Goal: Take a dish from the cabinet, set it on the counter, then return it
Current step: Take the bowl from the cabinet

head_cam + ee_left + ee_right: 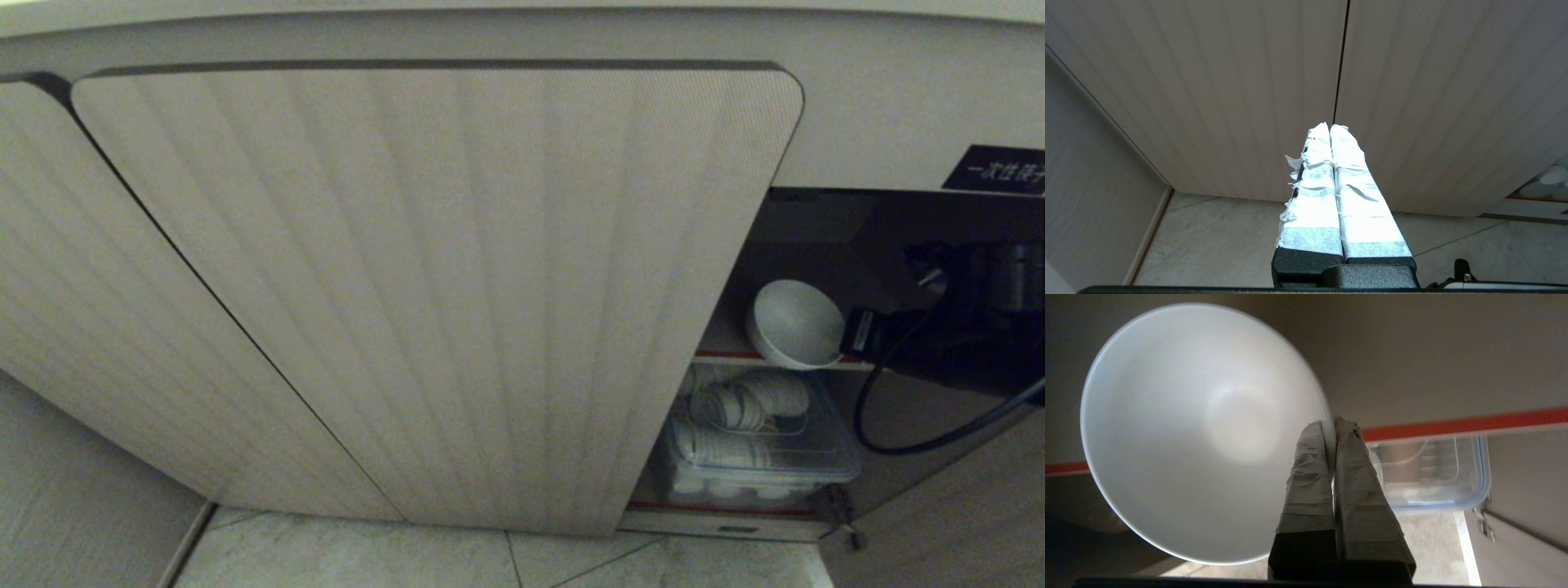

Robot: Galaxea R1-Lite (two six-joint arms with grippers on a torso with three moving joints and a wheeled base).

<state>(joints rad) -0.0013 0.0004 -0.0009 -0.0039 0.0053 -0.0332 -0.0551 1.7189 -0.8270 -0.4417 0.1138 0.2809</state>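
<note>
White bowl [793, 322] sits tilted at the right of the frame in the open cabinet [441, 286], above the red-edged shelf [718, 356], right gripper [1331, 428] pinching its rim. Left gripper [1329, 127] is closed, holding nothing.

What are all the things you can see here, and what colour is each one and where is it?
bowl: 1, white, tipped on its side at the cabinet's upper shelf, its rim pinched by the right gripper
cabinet doors: 2, beige and ribbed, covering most of the cabinet front
label: 1, black with white characters, above the opening
shelf edges: 2, red, one under the bowl and one at the bottom
clear box: 1, see-through, on the lower shelf, holding white round things
floor: pale tiles, below the doors
right gripper: 1, taped fingers, shut on the bowl's rim
left gripper: 1, white-taped fingers, shut, before the closed doors
</note>
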